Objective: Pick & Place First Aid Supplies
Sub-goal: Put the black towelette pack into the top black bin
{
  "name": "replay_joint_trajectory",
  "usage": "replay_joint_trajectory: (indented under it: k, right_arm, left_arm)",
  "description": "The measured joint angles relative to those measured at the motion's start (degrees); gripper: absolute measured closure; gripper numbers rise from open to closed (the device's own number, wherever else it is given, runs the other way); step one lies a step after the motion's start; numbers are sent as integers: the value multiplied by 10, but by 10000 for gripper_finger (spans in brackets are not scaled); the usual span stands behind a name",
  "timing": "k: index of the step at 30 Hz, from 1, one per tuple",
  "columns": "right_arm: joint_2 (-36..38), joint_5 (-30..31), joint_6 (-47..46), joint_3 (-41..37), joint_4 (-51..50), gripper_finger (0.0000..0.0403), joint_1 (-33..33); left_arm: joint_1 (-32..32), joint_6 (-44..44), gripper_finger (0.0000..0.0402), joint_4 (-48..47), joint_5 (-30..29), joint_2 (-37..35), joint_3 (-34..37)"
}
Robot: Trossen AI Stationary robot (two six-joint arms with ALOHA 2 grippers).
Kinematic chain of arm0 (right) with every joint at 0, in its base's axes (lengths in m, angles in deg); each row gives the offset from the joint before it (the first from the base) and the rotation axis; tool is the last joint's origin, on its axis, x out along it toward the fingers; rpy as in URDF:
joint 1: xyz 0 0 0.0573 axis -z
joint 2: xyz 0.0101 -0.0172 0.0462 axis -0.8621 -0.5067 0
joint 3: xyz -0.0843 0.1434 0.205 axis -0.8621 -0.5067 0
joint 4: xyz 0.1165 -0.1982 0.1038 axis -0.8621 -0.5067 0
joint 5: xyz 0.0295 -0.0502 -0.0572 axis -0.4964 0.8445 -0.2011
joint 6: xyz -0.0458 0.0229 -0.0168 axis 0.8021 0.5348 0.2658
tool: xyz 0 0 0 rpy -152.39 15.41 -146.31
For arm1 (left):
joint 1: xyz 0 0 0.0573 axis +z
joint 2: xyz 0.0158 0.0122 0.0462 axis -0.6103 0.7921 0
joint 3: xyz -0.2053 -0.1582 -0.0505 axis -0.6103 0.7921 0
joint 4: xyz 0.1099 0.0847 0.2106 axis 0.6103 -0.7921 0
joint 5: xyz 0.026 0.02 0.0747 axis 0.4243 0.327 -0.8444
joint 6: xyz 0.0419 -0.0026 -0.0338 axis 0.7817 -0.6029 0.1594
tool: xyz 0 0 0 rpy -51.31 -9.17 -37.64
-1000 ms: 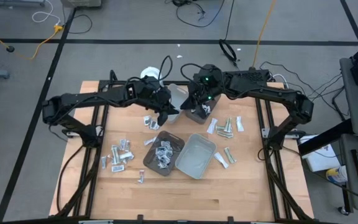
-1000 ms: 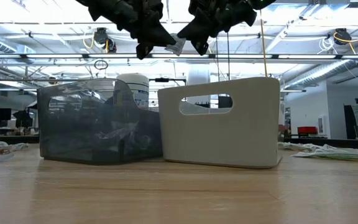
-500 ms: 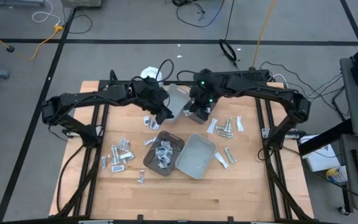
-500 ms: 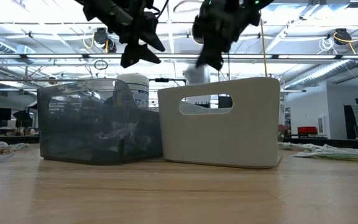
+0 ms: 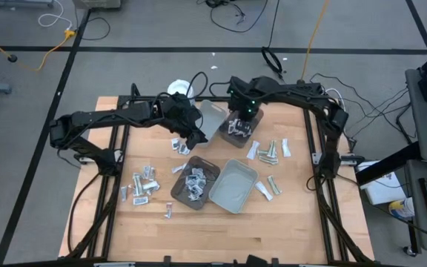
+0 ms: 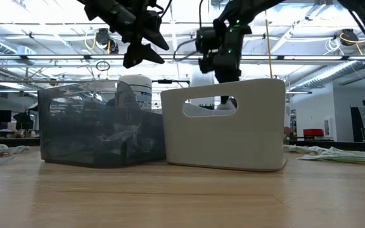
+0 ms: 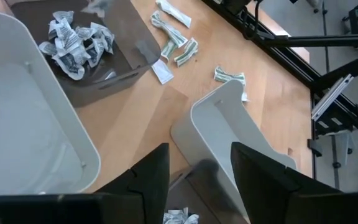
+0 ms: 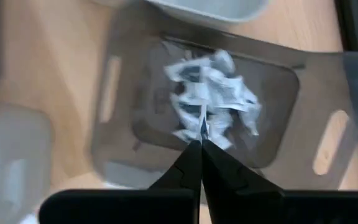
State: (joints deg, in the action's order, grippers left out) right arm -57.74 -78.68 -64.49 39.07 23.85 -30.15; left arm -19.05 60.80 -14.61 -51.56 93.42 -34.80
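My right gripper (image 8: 201, 148) points down over the far brown tray (image 5: 236, 133), shut on a thin pale packet. That tray holds a heap of white packets (image 8: 210, 99). My left gripper (image 7: 194, 179) hovers open and empty above the table (image 5: 196, 136), between the far grey tray (image 5: 212, 119) and the near trays. The near brown tray (image 5: 195, 182) also holds packets, and the grey tray (image 5: 233, 185) sits beside it. Loose packets lie on the wood at the left (image 5: 143, 185), in the middle (image 5: 176, 144) and at the right (image 5: 269, 152). My right gripper pinches a small flat packet (image 8: 202, 124) between its two fingertips. The fingers come from above, pointing down. The packet shows edge-on, sticking out past the tips, and hangs clear above the heap in the far brown tray.
A white round tub (image 5: 178, 87) stands at the table's far edge behind the left arm. In the low view the near trays (image 6: 224, 123) stand side by side and hide the table behind them. Bare wood (image 5: 213, 230) lies along the near edge.
My left gripper has opened and let go of the packet it held up between the two arms, and its wrist has rolled. My right gripper, shut on that packet, has tipped to point down and has sunk toward the far brown tray.
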Motion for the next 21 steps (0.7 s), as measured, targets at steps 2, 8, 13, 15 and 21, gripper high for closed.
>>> replay_joint_trajectory:
  k: [2,8,13,15,21]
  right_arm:
    - [-13,16,8,9,-22,403,6]
    - [-33,29,28,21,-56,403,11]
    - [-31,23,30,14,-17,403,10]
    - [-32,13,30,2,-1,403,10]
    - [-32,15,32,-30,48,403,10]
  left_arm:
    - [0,0,227,0,0,0,0]
    - [0,1,227,0,0,0,0]
    - [0,2,227,0,0,0,0]
    - [0,2,227,0,0,0,0]
    - [0,6,227,0,0,0,0]
